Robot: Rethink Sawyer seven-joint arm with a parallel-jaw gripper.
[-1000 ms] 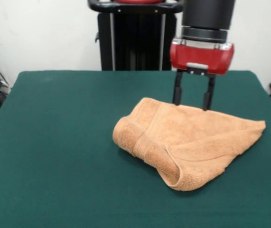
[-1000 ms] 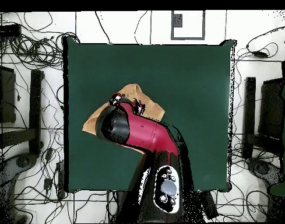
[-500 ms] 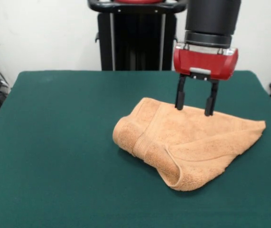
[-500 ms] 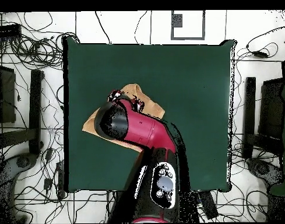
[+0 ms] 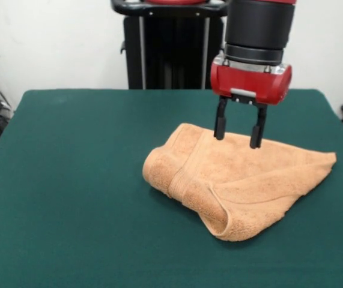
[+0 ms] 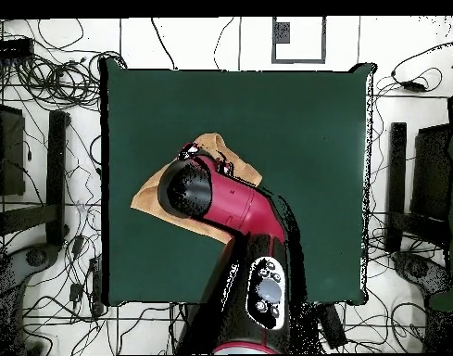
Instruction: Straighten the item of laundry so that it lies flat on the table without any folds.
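The orange towel lies bunched a little right of the middle of the green tabletop, doubled over itself with a thick rolled fold along its near-left side and a loose lip curling open at the front. The hand hangs just over the towel's far edge, its two dark fingers spread apart with nothing between them. From where I stand the risk looks plain: if it comes down here and closes, it may well pinch both layers at once, and lifting or dragging would then just carry the whole bundle along instead of opening it. A shallow bite could also slip off the terry and leave the fold as it is, and a pull toward the right could take the pointed corner near the tabletop's edge. Nothing else sits on the cloth, so nothing blocks a drag. In the overhead view the arm covers most of the towel, so the layering beneath it cannot be made out. Cables litter the floor around.
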